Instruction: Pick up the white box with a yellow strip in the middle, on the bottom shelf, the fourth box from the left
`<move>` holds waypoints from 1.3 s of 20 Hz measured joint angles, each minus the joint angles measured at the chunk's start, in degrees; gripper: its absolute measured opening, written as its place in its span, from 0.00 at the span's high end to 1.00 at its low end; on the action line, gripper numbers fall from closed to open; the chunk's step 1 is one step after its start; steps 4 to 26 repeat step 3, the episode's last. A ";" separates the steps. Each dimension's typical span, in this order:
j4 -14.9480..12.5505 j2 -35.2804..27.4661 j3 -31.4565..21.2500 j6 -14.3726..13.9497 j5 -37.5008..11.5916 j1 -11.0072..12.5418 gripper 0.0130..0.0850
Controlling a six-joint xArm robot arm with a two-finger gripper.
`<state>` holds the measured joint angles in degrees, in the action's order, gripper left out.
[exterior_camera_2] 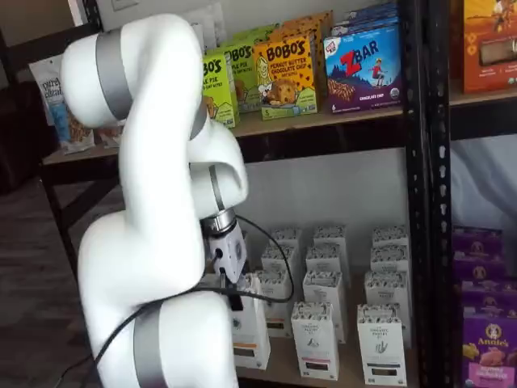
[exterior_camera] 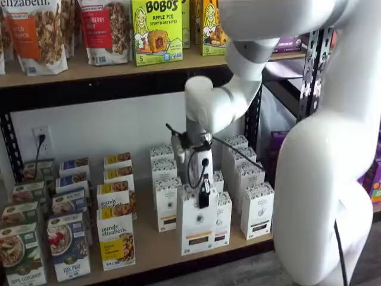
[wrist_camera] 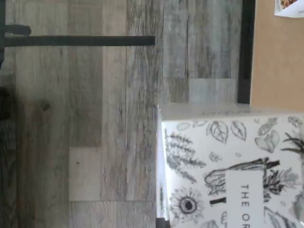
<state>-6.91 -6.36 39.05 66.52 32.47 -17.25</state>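
Observation:
In both shelf views the white box [exterior_camera: 196, 223] [exterior_camera_2: 247, 333] stands at the front of the bottom shelf [exterior_camera: 149, 250] [exterior_camera_2: 279, 368], forward of its row. A black label with a yellow strip sits low on its front. My gripper [exterior_camera: 203, 199] [exterior_camera_2: 235, 297] comes down from above and is shut on the box's speckled top. One black finger [exterior_camera: 204, 192] lies against the box's front face. The wrist view shows the box's top [wrist_camera: 232, 171] with leaf and flower drawings, beside the tan shelf board [wrist_camera: 278, 61] and its black rail.
Like white cartons [exterior_camera: 258, 208] [exterior_camera_2: 381, 343] stand in rows behind and to the right. Purely Elizabeth boxes [exterior_camera: 115, 241] and cereal boxes [exterior_camera: 68, 244] fill the left. The higher board holds granola bags and Bobo's boxes [exterior_camera: 156, 31]. A black upright [exterior_camera_2: 420, 194] bounds the right. Grey plank floor [wrist_camera: 85, 123] lies below.

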 joint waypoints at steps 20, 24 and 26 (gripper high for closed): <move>1.15 2.78 -0.82 1.20 1.74 0.16 0.50; 1.15 2.78 -0.82 1.20 1.74 0.16 0.50; 1.15 2.78 -0.82 1.20 1.74 0.16 0.50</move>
